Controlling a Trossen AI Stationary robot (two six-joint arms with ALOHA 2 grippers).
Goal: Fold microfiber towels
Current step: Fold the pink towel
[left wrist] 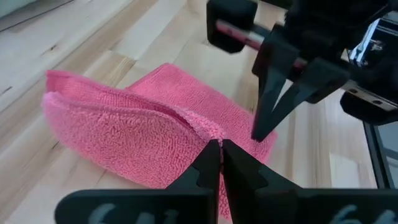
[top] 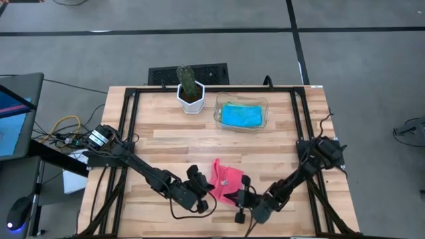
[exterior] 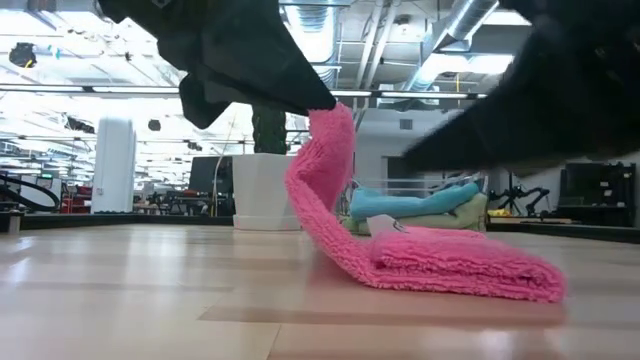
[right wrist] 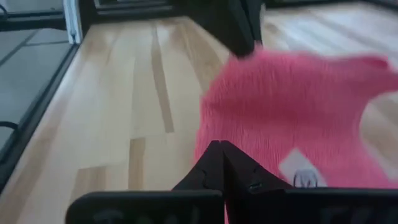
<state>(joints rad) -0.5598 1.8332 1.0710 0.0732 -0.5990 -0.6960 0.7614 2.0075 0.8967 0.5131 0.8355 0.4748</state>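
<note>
Pink towel: the hot pink microfiber towel (top: 226,180) lies on my table (top: 172,143) close to the front edge, about midway between the left and right sides; it is partly folded over itself, and in the low view one edge (exterior: 325,150) rises off the wood while the rest lies in a flat doubled layer.
My left gripper: my left gripper (left wrist: 221,144) is clenched on an edge of that pink towel and holds it up; in the high view it sits just left of the cloth (top: 199,188).
My right gripper: my right gripper (right wrist: 221,146) is shut and empty above the pink towel, at the cloth's right front side (top: 240,196).
Stacked towels: a turquoise blue towel (top: 240,115) lies on top in the clear plastic tray (top: 263,106) toward the back edge, right of centre; the low view shows a light green towel (exterior: 470,212) under it.
Plant: a white pot with a cactus (top: 190,89) stands at the back edge, just left of the tray.
Table frame: black rails (top: 126,126) run along the left, right and back sides of the wooden top.
</note>
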